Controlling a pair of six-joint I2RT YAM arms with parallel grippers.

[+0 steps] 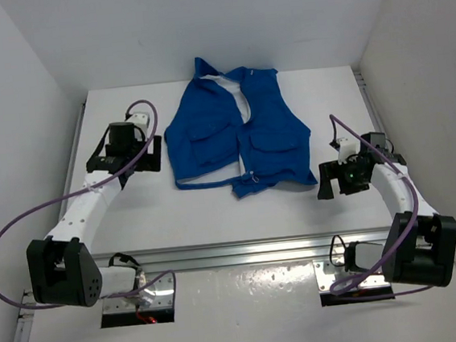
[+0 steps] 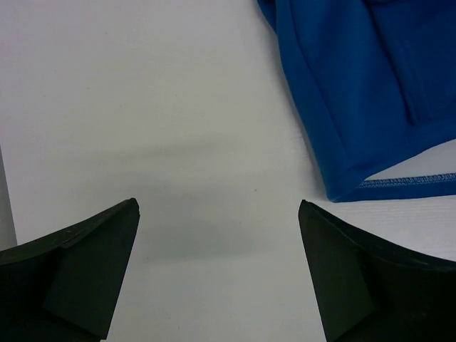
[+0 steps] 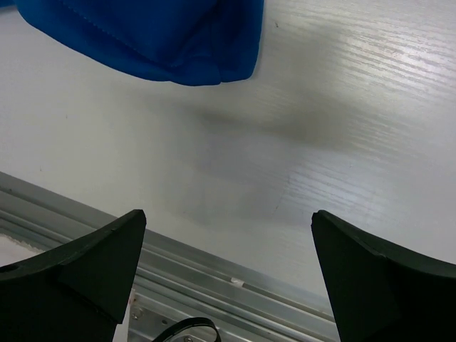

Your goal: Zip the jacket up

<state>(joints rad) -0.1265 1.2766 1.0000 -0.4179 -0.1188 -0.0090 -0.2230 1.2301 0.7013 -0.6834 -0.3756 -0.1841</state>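
The top view shows the jacket (image 1: 237, 138) lying flat on the white table (image 1: 136, 220), toward the far side, its front parted near the collar with white lining showing. All the views show the claws clearly. The left gripper (image 2: 217, 206) and the right gripper (image 3: 228, 214) are both spread wide and empty, each over bare tabletop near a blue hem corner.

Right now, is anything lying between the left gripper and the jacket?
Nothing: only bare white table separates the left gripper from the jacket, clearest in the left wrist view.
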